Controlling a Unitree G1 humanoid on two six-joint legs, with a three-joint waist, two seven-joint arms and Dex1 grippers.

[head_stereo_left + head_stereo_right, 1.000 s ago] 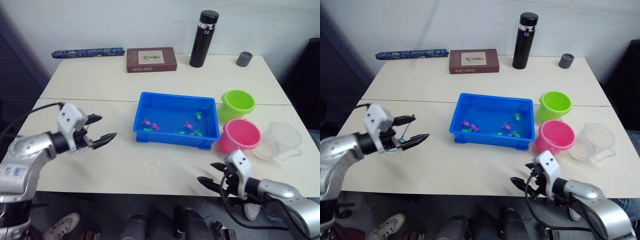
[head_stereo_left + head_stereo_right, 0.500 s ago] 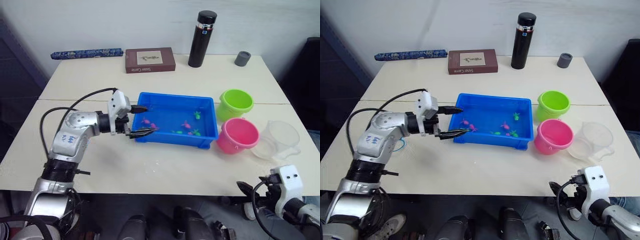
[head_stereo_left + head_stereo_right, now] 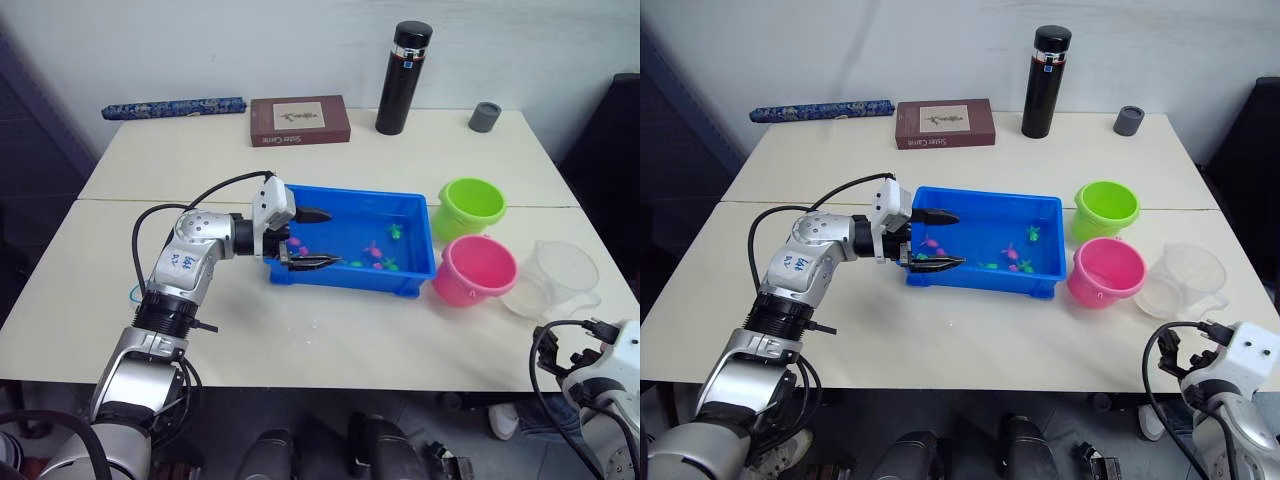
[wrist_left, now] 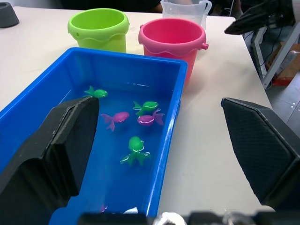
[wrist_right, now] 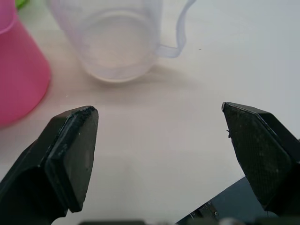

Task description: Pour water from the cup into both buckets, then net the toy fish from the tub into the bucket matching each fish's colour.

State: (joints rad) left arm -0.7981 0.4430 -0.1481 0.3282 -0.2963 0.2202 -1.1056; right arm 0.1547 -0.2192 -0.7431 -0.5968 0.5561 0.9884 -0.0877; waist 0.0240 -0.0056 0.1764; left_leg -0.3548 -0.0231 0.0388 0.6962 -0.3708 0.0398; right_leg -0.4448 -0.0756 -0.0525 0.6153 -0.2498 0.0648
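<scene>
Left gripper over the near-left end of the blue tub, fingers spread wide apart, nothing held; one finger above the water inside the tub, the other at the near rim. Right gripper low at the near-right bench edge, fingers also wide apart and empty, pointed toward the clear cup and the pink bucket's side. Tub sitting mid-bench, shallow water inside, toy fish scattered: pink and green ones clustered toward the middle and right end, a couple more by the left end near the gripper. Green bucket just right of the tub's far-right corner; pink bucket in front of it, just beside the tub's near-right corner. Buckets close together, cannot tell if touching. Clear cup upright just right of the pink bucket, handle on the far side from the tub. Small puddle or wet mark on the bench in front of the tub. Along the far edge: black flask upright, brown box lying flat, blue patterned roll at far left, small grey cup at far right.
</scene>
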